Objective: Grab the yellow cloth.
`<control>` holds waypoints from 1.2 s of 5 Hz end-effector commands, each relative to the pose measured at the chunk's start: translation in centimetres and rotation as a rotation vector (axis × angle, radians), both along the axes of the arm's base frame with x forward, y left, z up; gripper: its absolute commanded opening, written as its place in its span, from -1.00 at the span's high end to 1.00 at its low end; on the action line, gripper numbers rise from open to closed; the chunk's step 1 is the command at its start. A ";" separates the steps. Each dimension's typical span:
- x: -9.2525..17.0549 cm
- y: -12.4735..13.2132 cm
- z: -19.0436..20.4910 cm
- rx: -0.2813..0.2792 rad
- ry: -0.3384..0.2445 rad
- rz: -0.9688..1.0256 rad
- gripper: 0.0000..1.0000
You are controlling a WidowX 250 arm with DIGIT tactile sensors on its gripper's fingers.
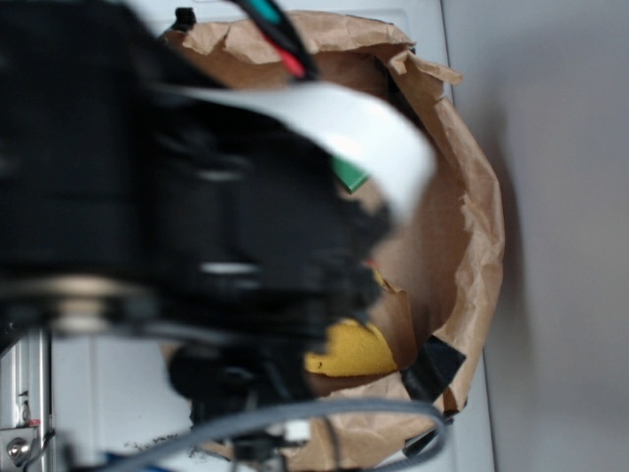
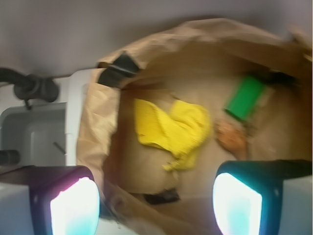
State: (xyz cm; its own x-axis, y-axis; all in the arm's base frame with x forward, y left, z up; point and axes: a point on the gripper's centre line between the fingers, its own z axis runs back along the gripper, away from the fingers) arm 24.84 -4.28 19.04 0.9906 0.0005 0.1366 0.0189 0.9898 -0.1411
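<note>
The yellow cloth (image 2: 173,129) lies crumpled on the floor of a brown paper bag (image 2: 98,127) in the wrist view. In the exterior view only a corner of it (image 1: 356,350) shows below the arm. My gripper (image 2: 155,205) is open and empty, well above the bag, with the cloth ahead of the gap between the fingers. The two fingers (image 2: 73,208) glow at the bottom corners of the wrist view. In the exterior view the blurred black arm (image 1: 197,226) hides the gripper.
A green rectangular block (image 2: 244,98) lies at the bag's far right, with an orange seashell (image 2: 232,138) beside the cloth. The bag's crumpled walls (image 1: 472,216) ring everything. Black tape (image 2: 120,68) sits on the rim. A white sink-like surface (image 2: 34,132) lies left.
</note>
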 end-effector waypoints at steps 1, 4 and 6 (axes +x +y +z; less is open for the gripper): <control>0.6 0.4 1.5 -0.006 -0.053 0.017 -1.00; 1.2 2.1 -4.8 0.059 -0.096 0.074 -1.00; 0.5 4.4 -7.2 0.056 -0.148 0.049 -1.00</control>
State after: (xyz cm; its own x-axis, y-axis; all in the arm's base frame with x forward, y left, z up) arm 24.88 0.28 11.08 0.9650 0.0419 0.2591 -0.0208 0.9963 -0.0834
